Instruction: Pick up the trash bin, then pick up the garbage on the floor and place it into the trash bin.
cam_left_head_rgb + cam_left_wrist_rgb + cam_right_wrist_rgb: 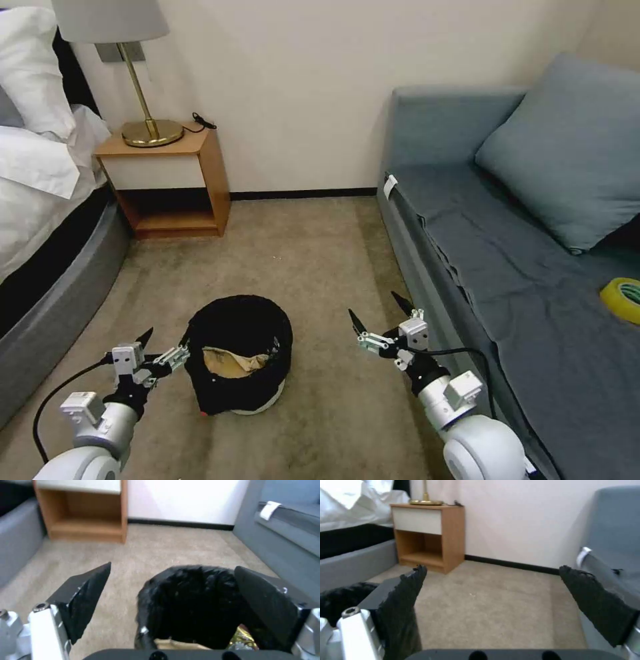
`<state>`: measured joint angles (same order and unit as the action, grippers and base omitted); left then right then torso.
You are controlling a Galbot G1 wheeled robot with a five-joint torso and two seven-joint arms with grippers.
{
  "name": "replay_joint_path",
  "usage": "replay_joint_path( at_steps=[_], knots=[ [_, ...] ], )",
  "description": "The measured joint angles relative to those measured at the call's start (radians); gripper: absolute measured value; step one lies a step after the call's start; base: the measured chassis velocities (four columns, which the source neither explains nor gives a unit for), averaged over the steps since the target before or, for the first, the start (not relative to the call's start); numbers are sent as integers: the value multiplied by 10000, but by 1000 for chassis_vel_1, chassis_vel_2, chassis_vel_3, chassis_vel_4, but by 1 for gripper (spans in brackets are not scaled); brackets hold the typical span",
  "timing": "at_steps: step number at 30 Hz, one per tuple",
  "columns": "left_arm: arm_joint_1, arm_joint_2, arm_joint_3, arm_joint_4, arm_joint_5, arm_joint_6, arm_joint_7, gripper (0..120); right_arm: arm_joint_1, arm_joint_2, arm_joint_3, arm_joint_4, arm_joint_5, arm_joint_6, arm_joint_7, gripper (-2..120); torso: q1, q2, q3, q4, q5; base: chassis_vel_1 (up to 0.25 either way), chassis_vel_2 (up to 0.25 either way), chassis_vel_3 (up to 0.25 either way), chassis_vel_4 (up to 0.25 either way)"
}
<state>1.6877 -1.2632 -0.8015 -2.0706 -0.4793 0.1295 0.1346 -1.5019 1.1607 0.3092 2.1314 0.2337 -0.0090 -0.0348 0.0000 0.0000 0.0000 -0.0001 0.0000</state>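
While the round whitish trash bin [239,363] with its black bag lining stands on the beige carpet [313,267] between the grey sofa [520,267] and the bed [40,220], the left hand [163,343] hovers at its rim, fingers spread, one finger beside the rim. Crumpled tan paper [230,363] and a gold foil wrapper [243,640] lie inside the bin. The right hand [380,317] hangs spread above the carpet, near the sofa's edge, apart from the bin.

One trash bin [240,363], two grippers
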Motion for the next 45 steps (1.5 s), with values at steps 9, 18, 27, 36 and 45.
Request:
replay_joint_path(
  at_steps=[9, 18, 27, 36, 45],
  knots=[
    [843, -1583, 1408, -274, 3129, -3738, 18, 100, -850, 1175, 505, 628, -1640, 210, 882, 100, 0, 1, -1, 0, -2, 0, 0, 0, 0],
    [1643, -2111, 1446, -386, 3036, -4895, 243, 100, -1522, 1767, 697, 1045, -2503, 183, 922, 100, 0, 0, -1, 1, 1, 0, 0, 0, 0],
    [1893, -2107, 1993, -1174, 2088, -3757, -625, 100, -1613, 2119, 637, 1194, -2530, 92, 977, 100, 0, 0, 0, 1, 0, 0, 0, 0, 0],
    [1999, -1993, 2283, -1950, 2074, -2827, -924, 100, -1742, 2217, 576, 1312, -2600, -284, 1006, 100, 0, 0, -1, 0, 0, 0, 0, 0, 0],
    [1828, -1940, 2344, -2109, 2132, -2706, -1022, 100, -1699, 2263, 572, 1320, -2506, -363, 1048, 100, 0, 0, 0, 1, 0, 0, 0, 0, 0]
  ],
)
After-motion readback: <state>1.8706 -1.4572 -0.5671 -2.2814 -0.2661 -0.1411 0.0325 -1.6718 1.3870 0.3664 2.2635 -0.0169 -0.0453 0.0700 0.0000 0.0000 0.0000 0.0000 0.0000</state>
